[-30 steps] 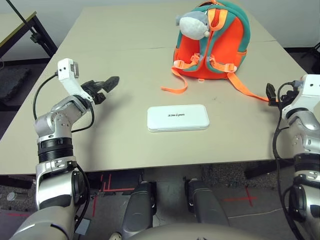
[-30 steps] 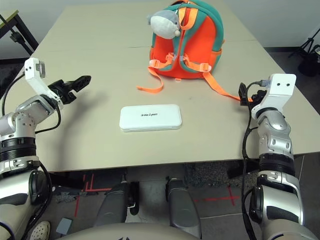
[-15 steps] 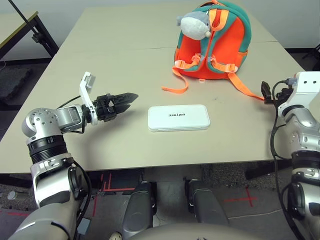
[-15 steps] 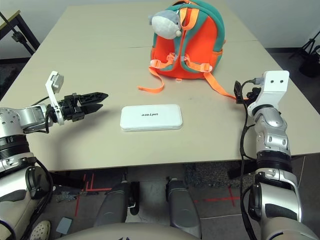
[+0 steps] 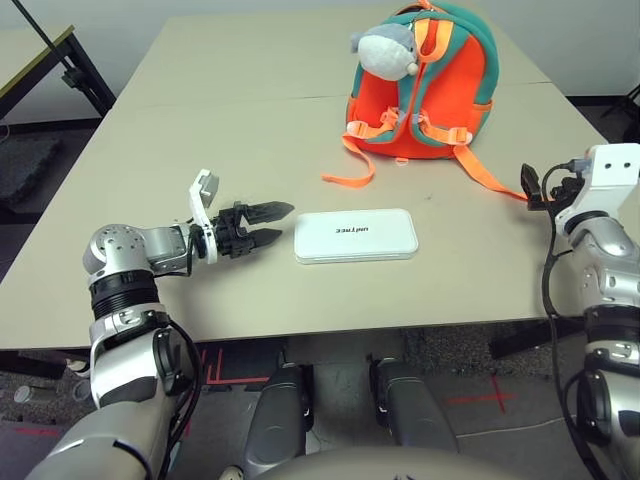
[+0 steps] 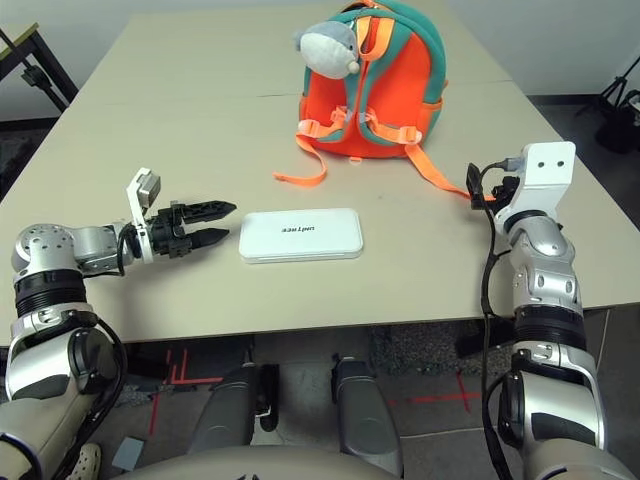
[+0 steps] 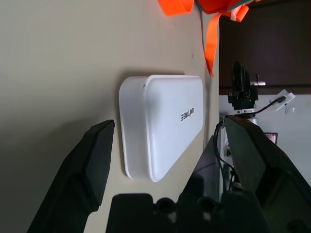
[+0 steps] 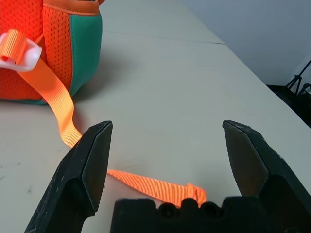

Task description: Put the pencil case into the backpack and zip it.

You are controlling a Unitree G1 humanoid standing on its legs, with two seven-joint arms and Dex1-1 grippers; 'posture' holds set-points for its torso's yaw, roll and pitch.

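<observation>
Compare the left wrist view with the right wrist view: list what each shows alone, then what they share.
Left wrist view alone: the white pencil case lying flat on the table, ahead of the open left hand, with the right hand beyond it.

Right wrist view alone: the backpack's orange mesh and teal side, beyond the open right hand.

Shared: part of the backpack, the beige table and a loose orange strap lying on it.

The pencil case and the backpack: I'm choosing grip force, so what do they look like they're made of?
The pencil case looks like hard, smooth plastic, matte white: crisp rounded edges, a seam around its side and printed grey lettering. It could also be a stiff moulded shell. The backpack looks like soft fabric, perhaps neoprene, with mesh-textured orange panels, teal trim and woven webbing straps that lie limp on the table.
</observation>
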